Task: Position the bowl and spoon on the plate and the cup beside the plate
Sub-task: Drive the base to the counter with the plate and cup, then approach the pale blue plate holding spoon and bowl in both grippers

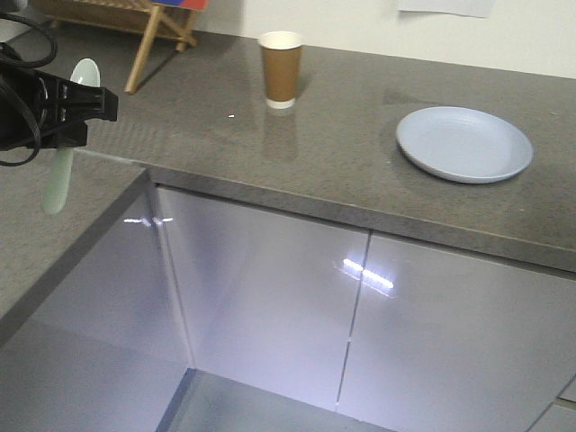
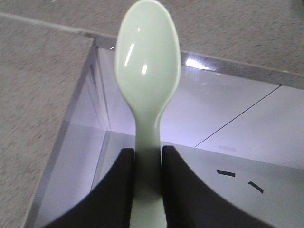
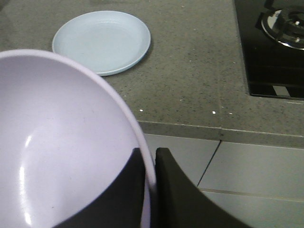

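Right end effector (image 3: 151, 159) pinches the bowl (image 3: 61, 142) by its rim; the plate (image 3: 101, 42) lies ahead-left of it. Left end effector (image 2: 148, 159) clamps the spoon (image 2: 148, 61).

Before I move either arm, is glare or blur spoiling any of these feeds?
Front view: a bright glare streak on the glossy cabinet door; cup and plate read clearly. Left wrist view: two small highlights on the spoon, which blocks mid-frame. Right wrist view: the bowl fills the left side with a soft sheen; the plate beyond is sharp.
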Motion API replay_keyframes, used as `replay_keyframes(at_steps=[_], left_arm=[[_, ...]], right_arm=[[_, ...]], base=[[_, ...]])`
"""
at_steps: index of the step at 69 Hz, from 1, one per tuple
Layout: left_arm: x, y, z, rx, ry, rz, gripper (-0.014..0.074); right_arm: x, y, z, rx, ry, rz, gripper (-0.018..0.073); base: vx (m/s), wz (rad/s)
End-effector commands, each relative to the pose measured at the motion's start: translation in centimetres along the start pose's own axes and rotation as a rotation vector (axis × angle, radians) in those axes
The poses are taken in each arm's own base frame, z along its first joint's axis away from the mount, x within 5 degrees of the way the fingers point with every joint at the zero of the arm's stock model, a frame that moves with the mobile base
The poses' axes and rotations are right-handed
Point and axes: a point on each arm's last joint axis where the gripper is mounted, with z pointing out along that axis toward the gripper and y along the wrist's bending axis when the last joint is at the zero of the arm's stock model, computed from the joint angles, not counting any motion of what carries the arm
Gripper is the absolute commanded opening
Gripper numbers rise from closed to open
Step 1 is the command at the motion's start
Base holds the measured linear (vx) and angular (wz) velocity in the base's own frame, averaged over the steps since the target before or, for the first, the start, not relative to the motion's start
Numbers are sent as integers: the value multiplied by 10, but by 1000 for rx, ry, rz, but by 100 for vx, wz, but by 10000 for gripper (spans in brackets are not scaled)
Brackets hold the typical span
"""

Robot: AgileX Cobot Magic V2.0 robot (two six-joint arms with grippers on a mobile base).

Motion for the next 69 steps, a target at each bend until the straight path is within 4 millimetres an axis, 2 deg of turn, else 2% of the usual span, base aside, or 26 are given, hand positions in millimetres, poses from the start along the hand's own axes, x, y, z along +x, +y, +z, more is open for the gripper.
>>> replay_keyframes(at_steps=[1,44,69], left_arm=[[-8,-2,-19,34,-103,-3,-6],[-8,-2,-19,34,-103,-3,-6],[-8,-2,-19,34,-103,-3,-6]], right_arm=[[-13,-1,-8,10,-99,-5,-6],[-13,-1,-8,10,-99,-5,-6],[-13,-1,-8,10,-99,-5,-6]], base=[[10,-37],[10,-34],[12,-17]])
